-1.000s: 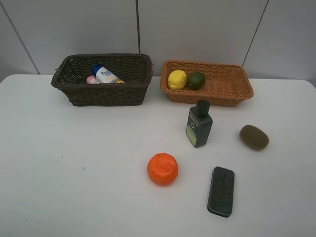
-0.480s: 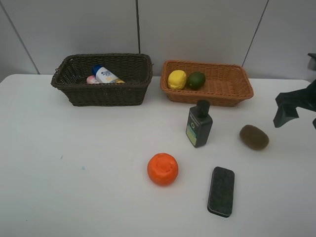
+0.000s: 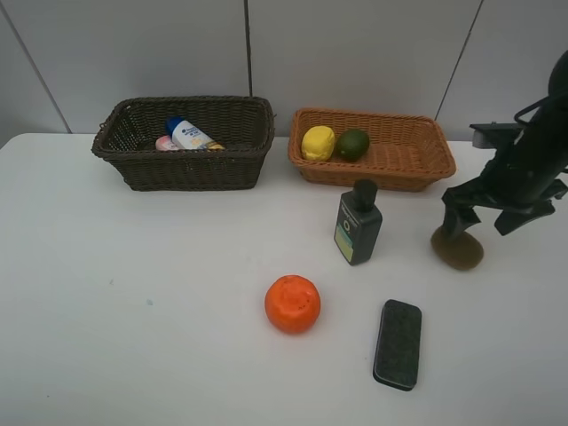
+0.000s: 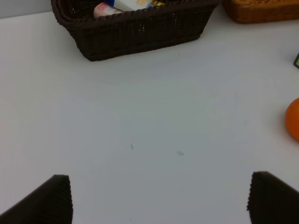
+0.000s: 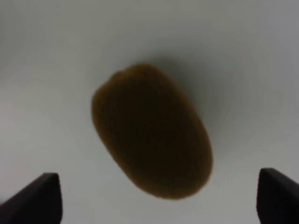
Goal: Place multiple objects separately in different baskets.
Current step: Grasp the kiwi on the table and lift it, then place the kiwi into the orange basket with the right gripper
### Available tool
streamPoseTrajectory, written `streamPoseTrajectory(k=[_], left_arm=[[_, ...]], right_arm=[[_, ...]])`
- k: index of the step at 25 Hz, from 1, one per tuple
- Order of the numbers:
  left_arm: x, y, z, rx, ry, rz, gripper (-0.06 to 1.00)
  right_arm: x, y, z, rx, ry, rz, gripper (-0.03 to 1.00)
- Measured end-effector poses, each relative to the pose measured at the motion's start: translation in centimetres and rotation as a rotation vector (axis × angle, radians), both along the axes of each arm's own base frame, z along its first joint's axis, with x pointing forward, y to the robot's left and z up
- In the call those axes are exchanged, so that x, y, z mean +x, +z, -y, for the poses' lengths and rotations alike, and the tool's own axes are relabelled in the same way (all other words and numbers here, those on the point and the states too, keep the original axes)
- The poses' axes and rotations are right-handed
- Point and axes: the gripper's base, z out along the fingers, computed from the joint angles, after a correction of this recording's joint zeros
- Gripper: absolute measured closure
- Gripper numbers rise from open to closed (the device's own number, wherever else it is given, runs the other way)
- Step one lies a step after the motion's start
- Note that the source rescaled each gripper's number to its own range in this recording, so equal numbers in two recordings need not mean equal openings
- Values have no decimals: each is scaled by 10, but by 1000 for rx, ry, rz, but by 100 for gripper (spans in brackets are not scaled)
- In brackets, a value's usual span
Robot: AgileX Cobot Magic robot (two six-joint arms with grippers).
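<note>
My right gripper (image 3: 484,220) is open and hangs just above the brown fruit (image 3: 457,251) on the table; the right wrist view shows the fruit (image 5: 152,135) centred between the spread fingertips (image 5: 44,198). The dark brown basket (image 3: 186,169) holds a white blue-capped bottle (image 3: 188,133) and a pink bottle (image 3: 164,143). The light orange-tan basket (image 3: 408,155) holds a yellow fruit (image 3: 318,143) and a green fruit (image 3: 352,144). A dark green bottle (image 3: 358,224), an orange fruit (image 3: 292,303) and a flat dark block (image 3: 398,343) lie on the table. My left gripper (image 4: 161,203) is open and empty.
The white table (image 3: 133,293) meets a grey panelled wall behind the baskets. In the left wrist view the dark basket (image 4: 135,32) is ahead, with the orange fruit (image 4: 294,119) at the frame's edge.
My right arm has come in from the right edge and moved left and down over the brown fruit. Nothing on the table has moved.
</note>
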Motion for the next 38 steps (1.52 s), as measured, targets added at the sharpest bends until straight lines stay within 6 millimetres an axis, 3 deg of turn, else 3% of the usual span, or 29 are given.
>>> streamPoseTrajectory(k=[8, 17, 19, 22, 25, 28, 31, 38], left_arm=[[0, 0, 0, 0, 0, 0, -3], [0, 0, 0, -3, -2, 0, -3], [0, 0, 0, -2, -2, 0, -3], [0, 0, 0, -2, -2, 0, -3], [0, 0, 0, -2, -2, 0, -3], [0, 0, 0, -2, -2, 0, -3], [0, 0, 0, -2, -2, 0, -3], [0, 0, 0, -3, -2, 0, -3]], right_arm=[[21, -30, -7, -27, 48, -27, -1], [25, -60, -5, -56, 72, -100, 1], [25, -60, -5, -57, 74, -100, 13], [22, -61, -5, -59, 72, -130, 56], [18, -59, -4, -65, 69, -191, 55], [21, -50, -5, -58, 52, -239, 55], [32, -28, -12, -4, 0, -232, 55], [90, 61, -32, 221, -243, 59, 55]])
